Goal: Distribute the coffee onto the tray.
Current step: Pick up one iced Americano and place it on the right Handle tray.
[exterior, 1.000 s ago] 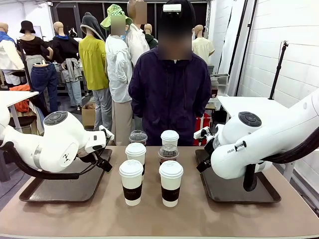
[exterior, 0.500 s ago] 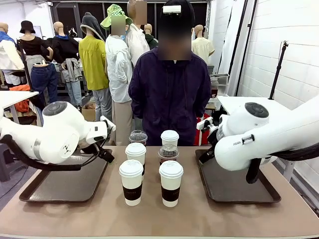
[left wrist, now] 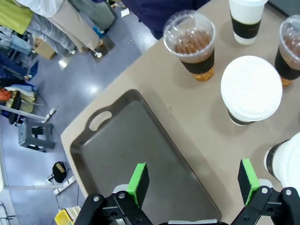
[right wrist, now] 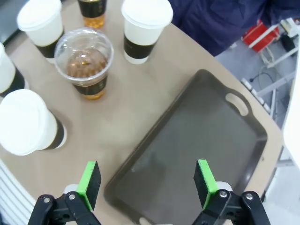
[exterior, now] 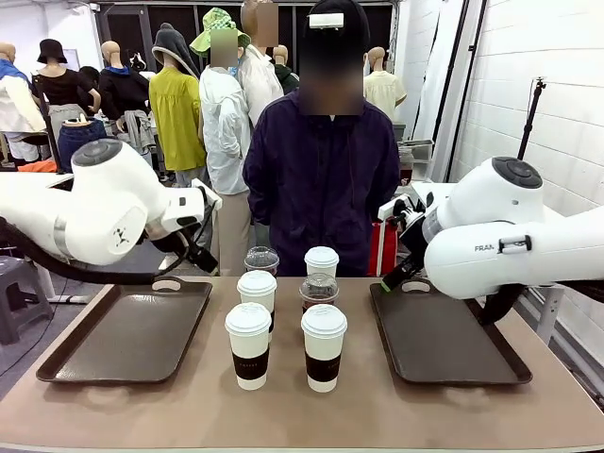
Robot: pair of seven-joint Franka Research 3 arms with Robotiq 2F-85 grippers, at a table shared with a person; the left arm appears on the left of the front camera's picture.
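Your six coffee cups (exterior: 323, 321) stand grouped in the middle of the worktop (exterior: 189, 411). They are between the left tray (exterior: 123, 332) and the right tray (exterior: 448, 342), with none of them on either. Four are white paper cups (exterior: 249, 344) with white lids, and two are clear domed cups (exterior: 319, 291) showing brown drink. All wear dark brown sleeves.

They sit in three rows of two. Two white ones are nearest you, then a white one beside a clear one. At the far edge a clear one stands beside a white one, in front of the person (exterior: 321, 179) in the dark jacket. The sleeve on the front-left cup carries a small line of print, too small to read.

Your left hand (left wrist: 193, 180) hangs above the left tray with its green pads spread wide, gripping nothing. Below it lies the tray edge that faces the cups. Your right hand (right wrist: 147, 182) is likewise spread and empty, over the cup-side edge of the right tray.

Both trays are dark brown, each with a handle slot at its far end. On the right arm (exterior: 528, 255) you can read "FRAN" in dark letters; the rest cannot be made out.
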